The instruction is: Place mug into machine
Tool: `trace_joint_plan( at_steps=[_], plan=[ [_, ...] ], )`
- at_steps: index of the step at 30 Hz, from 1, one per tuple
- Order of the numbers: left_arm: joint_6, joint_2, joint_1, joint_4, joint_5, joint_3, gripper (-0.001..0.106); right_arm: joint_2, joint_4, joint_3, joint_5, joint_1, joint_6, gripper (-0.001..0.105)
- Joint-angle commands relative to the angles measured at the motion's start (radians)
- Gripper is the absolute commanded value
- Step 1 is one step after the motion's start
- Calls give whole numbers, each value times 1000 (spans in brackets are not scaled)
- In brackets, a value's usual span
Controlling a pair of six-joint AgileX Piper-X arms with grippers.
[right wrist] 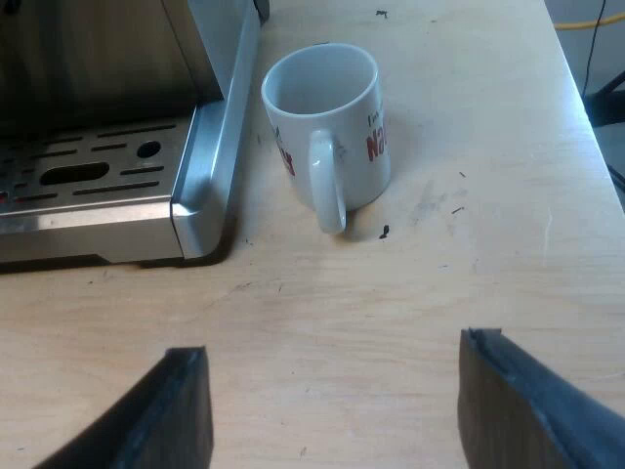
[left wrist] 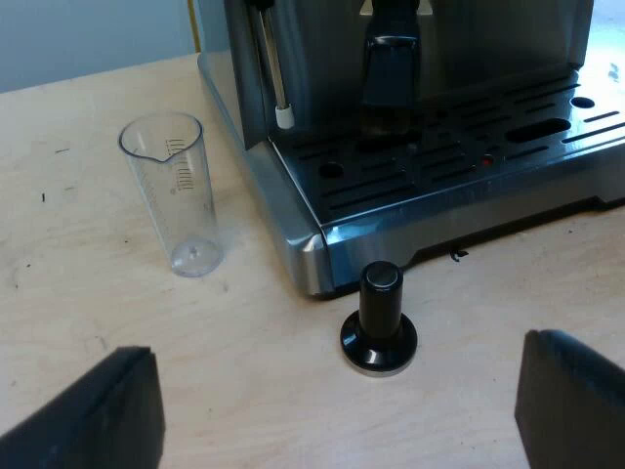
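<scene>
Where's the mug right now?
Right wrist view: the mug stands upright on the table, beside the tray corner of the machine, not on it. Its handle faces the open right hand, which is clear of it.

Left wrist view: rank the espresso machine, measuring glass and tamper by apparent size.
Largest: silver steel espresso machine, by far.
Middle: clear plastic measuring glass, which looks taller than the tamper though it stands farther off.
Smallest: black knobbed tamper, close to the machine's front corner.
</scene>
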Motion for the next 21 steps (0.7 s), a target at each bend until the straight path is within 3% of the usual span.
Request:
trace_joint_plan(
  at_steps=[1, 15, 21],
  plan=[
    [2, -139, 1, -16, 0, -2, 81, -41, -16, -4, -3, -6, -3, 56],
    [2, -135, 1, -27, 0, -2, 81, -41, -99, -4, -3, -6, -3, 56],
    [2, -101, 1, -101, 20, -4, 81, -4, -203, -6, -12, -6, -3, 56]
  ],
)
